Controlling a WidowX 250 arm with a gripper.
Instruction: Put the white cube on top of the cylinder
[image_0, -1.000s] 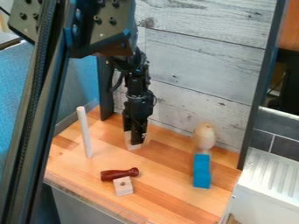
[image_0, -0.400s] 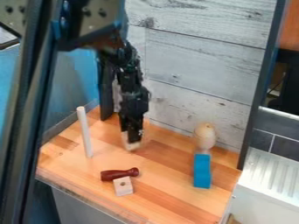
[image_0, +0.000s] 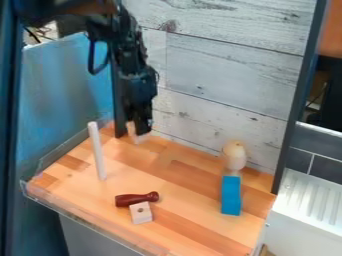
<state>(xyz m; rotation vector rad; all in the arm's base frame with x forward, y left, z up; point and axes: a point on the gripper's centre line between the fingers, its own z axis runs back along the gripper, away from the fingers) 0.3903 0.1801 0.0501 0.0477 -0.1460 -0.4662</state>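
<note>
Pointing steeply downward (almost plumb), the end effector (image_0: 139, 134) hangs.

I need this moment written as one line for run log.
gripper: near back wall, pale piece at its tip, perhaps the cube | white cylinder: standing, top bare | next: likely bring piece over cylinder

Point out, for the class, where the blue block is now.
In the camera view, the blue block is on the right side of the wooden tabletop, just below the pale, rounded wooden piece in the picture.
</note>
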